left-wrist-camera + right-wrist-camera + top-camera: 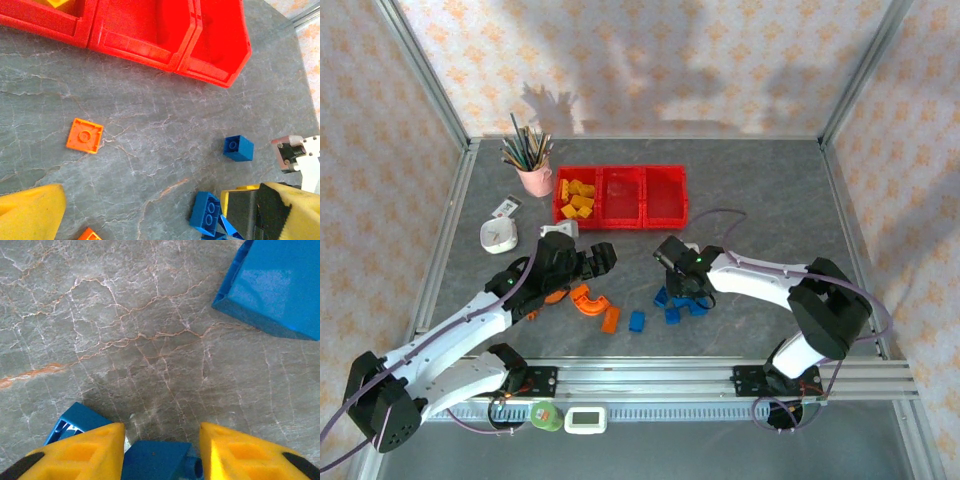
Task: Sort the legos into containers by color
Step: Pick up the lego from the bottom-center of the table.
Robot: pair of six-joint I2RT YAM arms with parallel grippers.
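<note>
Three joined red containers [620, 195] stand at the back; the left one holds several yellow legos [578, 198]. Orange legos [588, 300] and blue legos [637, 321] lie loose near the front. My right gripper [682, 295] is down in the blue cluster; its yellow fingers [85, 452] press both sides of a blue lego [160, 460] on the table, with another blue lego [275, 285] beyond. My left gripper [603, 258] hovers open and holds nothing [155, 215]. Below it are an orange tile [85, 135], a blue cube [238, 148] and a blue brick [207, 212]. The containers [150, 30] lie ahead.
A pink cup of pencils [533, 170] stands left of the bins. A white round object [500, 235] and a small card [506, 208] lie at the left. A green roll [546, 415] and a white device [586, 420] sit by the front rail.
</note>
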